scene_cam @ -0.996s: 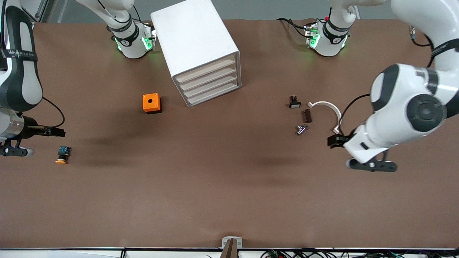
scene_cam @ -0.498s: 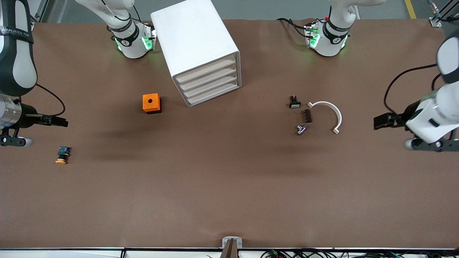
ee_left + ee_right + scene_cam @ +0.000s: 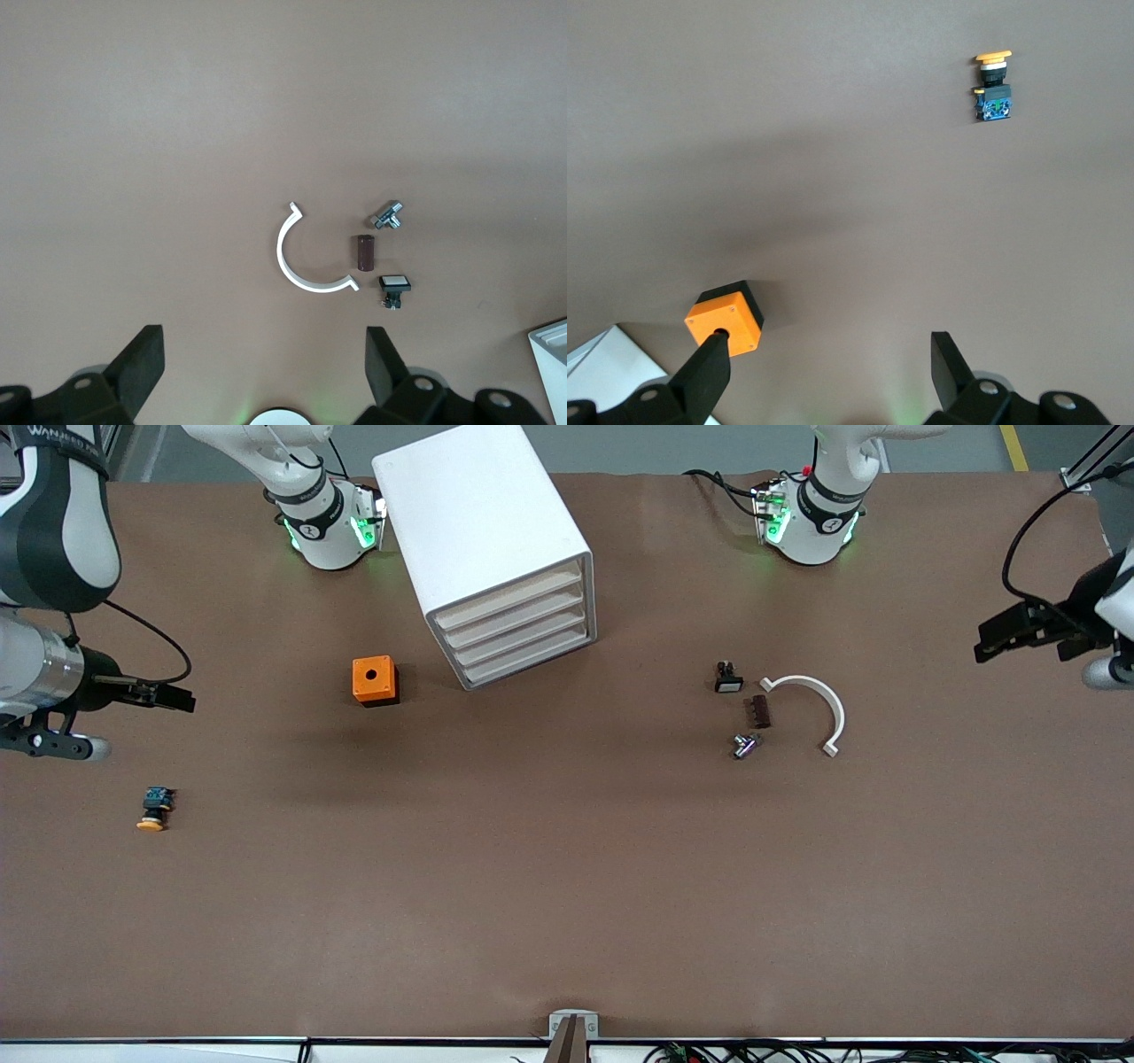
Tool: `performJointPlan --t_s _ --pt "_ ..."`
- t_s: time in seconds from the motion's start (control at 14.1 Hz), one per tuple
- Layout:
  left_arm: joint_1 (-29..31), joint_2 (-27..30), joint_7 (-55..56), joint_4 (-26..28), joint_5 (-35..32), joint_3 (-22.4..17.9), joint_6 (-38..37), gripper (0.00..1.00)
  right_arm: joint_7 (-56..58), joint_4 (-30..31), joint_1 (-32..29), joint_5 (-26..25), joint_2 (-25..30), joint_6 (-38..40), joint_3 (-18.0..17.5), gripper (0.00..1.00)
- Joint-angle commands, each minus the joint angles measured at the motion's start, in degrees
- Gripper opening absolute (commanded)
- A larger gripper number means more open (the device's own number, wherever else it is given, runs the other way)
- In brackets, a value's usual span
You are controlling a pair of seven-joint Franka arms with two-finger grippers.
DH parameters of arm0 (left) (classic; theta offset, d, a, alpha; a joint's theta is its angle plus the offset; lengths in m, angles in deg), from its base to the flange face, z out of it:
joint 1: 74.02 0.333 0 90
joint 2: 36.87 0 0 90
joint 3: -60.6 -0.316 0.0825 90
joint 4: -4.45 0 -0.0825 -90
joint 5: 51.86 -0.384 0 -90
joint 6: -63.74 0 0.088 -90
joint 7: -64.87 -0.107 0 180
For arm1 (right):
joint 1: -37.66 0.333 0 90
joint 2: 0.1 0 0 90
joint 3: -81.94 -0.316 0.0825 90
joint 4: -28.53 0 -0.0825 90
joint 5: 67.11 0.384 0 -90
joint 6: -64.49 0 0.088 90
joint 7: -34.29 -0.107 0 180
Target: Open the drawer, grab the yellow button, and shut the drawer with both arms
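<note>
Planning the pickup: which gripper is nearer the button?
Right. The right gripper hangs above the table near the button, at the right arm's end. The left gripper is over the left arm's end.

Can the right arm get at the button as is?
Probably yes: the button lies in the open at the right arm's end, nothing around it, and the right tool hangs open above bare table.
</note>
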Motion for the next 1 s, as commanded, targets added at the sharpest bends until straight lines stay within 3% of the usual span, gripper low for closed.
performJointPlan --t_s 0.0,0.43,0.92 --pt "0.26 4.95 2.31 6.63 0.41 1.02 3.79 1.00 -1.37 0.80 0.44 0.52 4.02 0.72 0.23 1.00" --pt "0.26 4.77 2.51 5.49 0.58 1.29 3.97 1.00 -1.38 -13.07 0.44 0.44 4.29 9.95 0.41 1.00" --pt "0.35 3.89 1.10 4.61 0.59 1.11 4.06 1.00 1.78 -17.13 -0.18 0.52 4.29 10.13 0.93 1.00"
